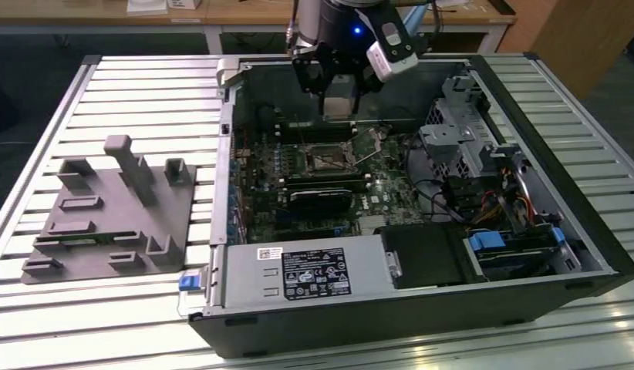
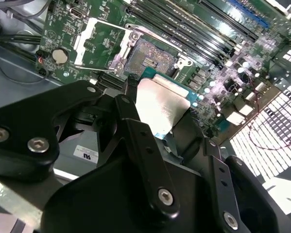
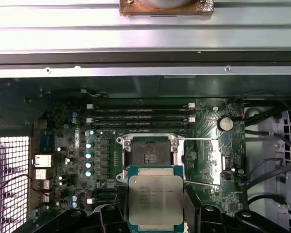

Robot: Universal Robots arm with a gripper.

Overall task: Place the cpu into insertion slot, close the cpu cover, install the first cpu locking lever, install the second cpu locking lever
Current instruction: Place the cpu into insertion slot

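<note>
Since the tower case (image 1: 348, 331) lies open on its side, I can hang right over the motherboard (image 1: 286, 220), upper middle of the exterior view. The insertion slot (image 3: 150, 155) sits bare, with its cpu cover (image 3: 201, 162) flipped aside, I think, so nothing blocks it. My pincer (image 3: 156, 216) grips the cpu (image 3: 155, 196) by its edges, level, above the slot and not touching it.

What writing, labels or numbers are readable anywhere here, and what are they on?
No text reads clearly.
Print lines on the cpu in the gripper: too small.
On the computer case, a black label: too small.
Beside it, a white sticker: blurred.
</note>
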